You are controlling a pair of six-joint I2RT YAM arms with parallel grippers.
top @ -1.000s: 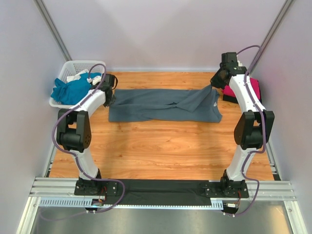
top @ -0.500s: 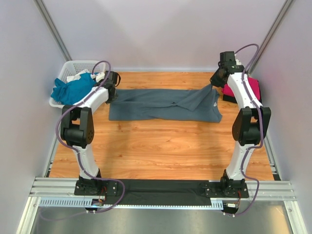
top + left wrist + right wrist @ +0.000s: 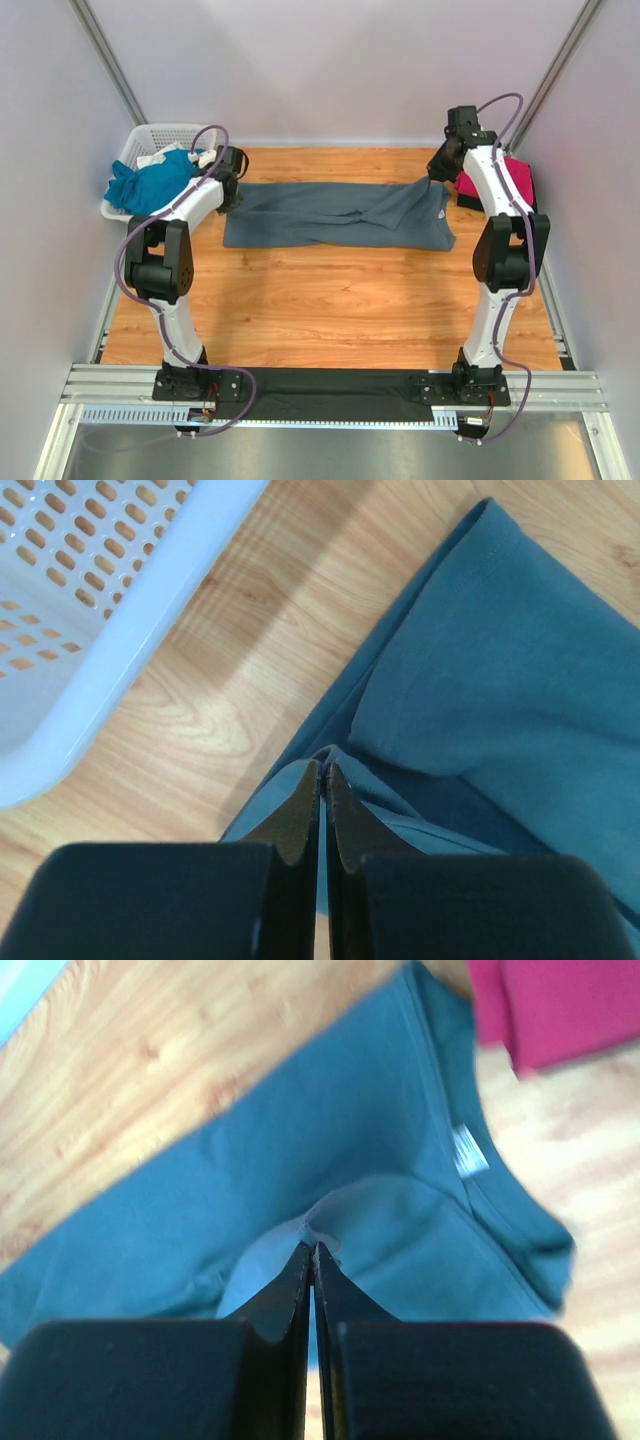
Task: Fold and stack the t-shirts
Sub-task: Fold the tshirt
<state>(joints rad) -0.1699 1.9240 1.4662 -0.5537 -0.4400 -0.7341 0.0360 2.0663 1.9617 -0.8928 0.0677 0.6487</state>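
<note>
Grey tee [image 3: 335, 212] lies stretched across the far half of the table [image 3: 330, 300], and I've got it at both ends. My left jaws are shut on a fold of its edge just beside the basket [image 3: 150, 133]. My right jaws are pinched tight on a raised tuck near the collar. This looks like the fold in progress. Next, I reckon, both ends come toward me together, level, so the cloth doubles over cleanly. There's plenty of bare wood on the near side. It's tighter out wide, with the basket holding the teal tee [image 3: 145, 187] on the left and the pink tee [image 3: 522, 180] close on the right.
</note>
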